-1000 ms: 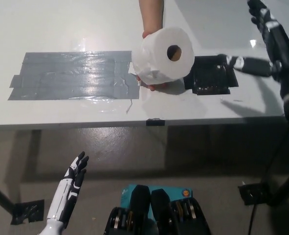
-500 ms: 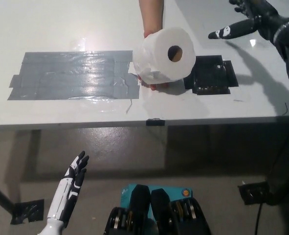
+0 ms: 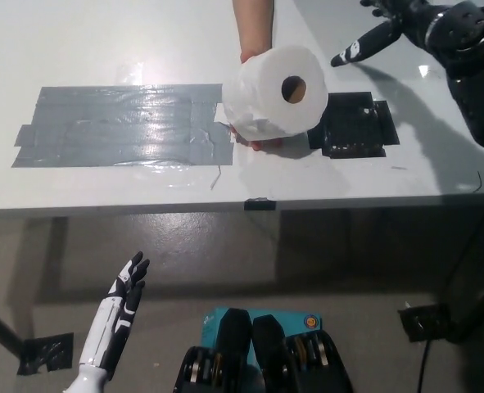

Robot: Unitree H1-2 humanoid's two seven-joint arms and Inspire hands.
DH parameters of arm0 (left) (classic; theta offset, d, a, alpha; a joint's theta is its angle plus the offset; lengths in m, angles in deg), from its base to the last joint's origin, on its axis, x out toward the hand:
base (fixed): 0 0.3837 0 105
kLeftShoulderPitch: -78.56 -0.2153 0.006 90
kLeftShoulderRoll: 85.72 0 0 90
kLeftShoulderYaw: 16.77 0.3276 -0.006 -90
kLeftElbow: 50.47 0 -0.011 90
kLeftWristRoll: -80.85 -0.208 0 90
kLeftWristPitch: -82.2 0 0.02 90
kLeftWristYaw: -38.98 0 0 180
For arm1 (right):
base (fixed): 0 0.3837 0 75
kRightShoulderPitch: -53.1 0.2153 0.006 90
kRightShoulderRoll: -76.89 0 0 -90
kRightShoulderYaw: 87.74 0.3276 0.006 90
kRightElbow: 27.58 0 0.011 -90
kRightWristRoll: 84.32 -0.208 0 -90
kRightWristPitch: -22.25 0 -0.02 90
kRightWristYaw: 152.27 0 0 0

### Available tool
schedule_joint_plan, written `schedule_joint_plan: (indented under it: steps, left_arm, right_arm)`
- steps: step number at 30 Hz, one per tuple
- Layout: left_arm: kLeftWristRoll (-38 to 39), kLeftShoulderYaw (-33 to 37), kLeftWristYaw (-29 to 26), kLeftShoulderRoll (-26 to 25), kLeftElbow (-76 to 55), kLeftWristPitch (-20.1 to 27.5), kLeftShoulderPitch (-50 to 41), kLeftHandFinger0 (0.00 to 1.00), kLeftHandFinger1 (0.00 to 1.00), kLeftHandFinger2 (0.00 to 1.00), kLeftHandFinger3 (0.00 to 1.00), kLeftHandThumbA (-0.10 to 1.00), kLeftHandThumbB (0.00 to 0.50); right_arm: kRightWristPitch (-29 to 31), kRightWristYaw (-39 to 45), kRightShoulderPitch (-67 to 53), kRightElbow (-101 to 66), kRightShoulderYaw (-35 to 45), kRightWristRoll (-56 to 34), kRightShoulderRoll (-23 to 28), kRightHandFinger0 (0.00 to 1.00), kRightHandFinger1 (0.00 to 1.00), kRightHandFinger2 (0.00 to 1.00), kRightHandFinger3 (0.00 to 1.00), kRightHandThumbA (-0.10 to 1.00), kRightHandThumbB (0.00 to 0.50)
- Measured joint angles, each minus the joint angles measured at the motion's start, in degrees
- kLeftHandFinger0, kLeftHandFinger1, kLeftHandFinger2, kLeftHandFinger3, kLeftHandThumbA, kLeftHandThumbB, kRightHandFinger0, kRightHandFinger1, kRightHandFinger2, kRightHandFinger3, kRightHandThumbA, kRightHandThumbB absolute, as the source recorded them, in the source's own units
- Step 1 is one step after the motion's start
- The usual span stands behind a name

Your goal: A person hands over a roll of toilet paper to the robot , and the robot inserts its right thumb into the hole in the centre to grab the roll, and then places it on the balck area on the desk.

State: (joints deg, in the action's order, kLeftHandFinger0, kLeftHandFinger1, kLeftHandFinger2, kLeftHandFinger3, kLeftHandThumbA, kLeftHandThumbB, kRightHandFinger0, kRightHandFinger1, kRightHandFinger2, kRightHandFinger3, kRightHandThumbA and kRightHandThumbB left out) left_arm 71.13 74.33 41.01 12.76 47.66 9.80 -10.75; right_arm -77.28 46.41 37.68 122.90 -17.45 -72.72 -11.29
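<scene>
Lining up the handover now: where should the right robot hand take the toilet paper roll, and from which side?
Take the toilet paper roll by its cardboard core hole, thumb in. The hole's open end faces picture right and toward the camera, while the person's hand supports it from below and behind. So come in from the right, where the right robot hand already is.

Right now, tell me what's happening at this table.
A person's hand holds a toilet paper roll out over the white desk, its hole facing the robot. The black right hand is up at the far right, open, not touching the roll. The black area beside the roll is bare. The white left hand hangs below the desk.
</scene>
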Motion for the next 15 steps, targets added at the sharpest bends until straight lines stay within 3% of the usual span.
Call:
schedule_joint_plan:
  steps: [2, 9, 13, 15]
  left_arm:
    - [0.0, 0.0, 0.0, 0.0, 0.0, 0.0, 0.0, 1.0, 1.0, 1.0, 1.0, 1.0, 0.15]
    - [0.0, 0.0, 0.0, 0.0, -0.1, 0.0, 0.1, 1.0, 1.0, 1.0, 1.0, 1.0, 0.14]
    - [0.1, 0.0, 0.0, 0.0, 0.0, 0.1, 0.3, 1.0, 1.0, 1.0, 1.0, 1.0, 0.143]
    - [0.1, 0.0, 0.0, 0.0, 0.0, 0.1, 0.4, 1.0, 1.0, 1.0, 1.0, 1.0, 0.15]
  right_arm:
    - [0.1, -0.2, 0.0, 0.0, -0.6, 0.8, -0.7, 1.0, 1.0, 1.0, 1.0, 1.0, 0.398]
    - [3.0, -0.6, 0.1, 2.7, -0.6, 1.9, -3.4, 1.0, 1.0, 1.0, 1.0, 1.0, 0.447]
    - [4.0, -0.8, 0.1, 4.4, -0.6, 2.4, -4.3, 1.0, 1.0, 1.0, 1.0, 1.0, 0.439]
    - [4.3, -1.1, 0.1, 4.7, -0.6, 2.7, -4.4, 1.0, 1.0, 1.0, 1.0, 1.0, 0.474]
